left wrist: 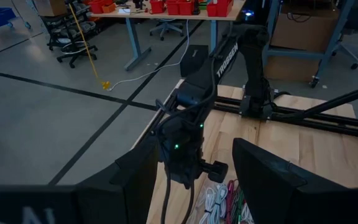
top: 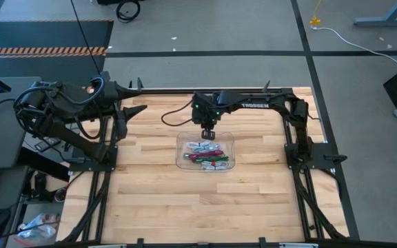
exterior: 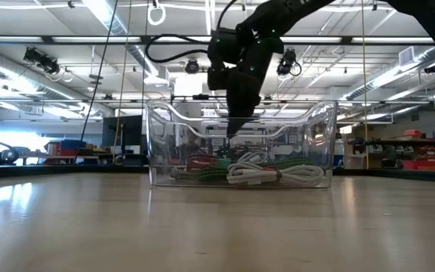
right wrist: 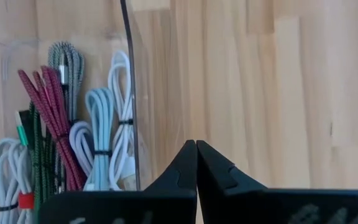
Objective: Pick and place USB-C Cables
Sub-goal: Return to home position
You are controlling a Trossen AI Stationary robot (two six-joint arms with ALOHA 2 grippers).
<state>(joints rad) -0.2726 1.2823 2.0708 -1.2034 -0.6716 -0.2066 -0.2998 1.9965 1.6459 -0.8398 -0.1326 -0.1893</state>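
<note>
USB-C Cables [top: 207,157] bundled inside clear tray [top: 229,140], tabletop centre. Right gripper [top: 209,135] held over tray's far rim, jaws closed, empty. Left gripper [top: 138,110] parked at far-left corner, jaws open. Step judged: picking a cable; opening of right jaws needed.

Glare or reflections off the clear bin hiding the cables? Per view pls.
High view: even light, no strong glare on the bin, cables readable. Low view: bright ceiling strips behind, cables visible through the front wall; sheen on the table. Right wrist view: no glare, bin wall just a dark line. Left wrist view: left arm's dark fingers leave only a sliver of cables showing.
</note>
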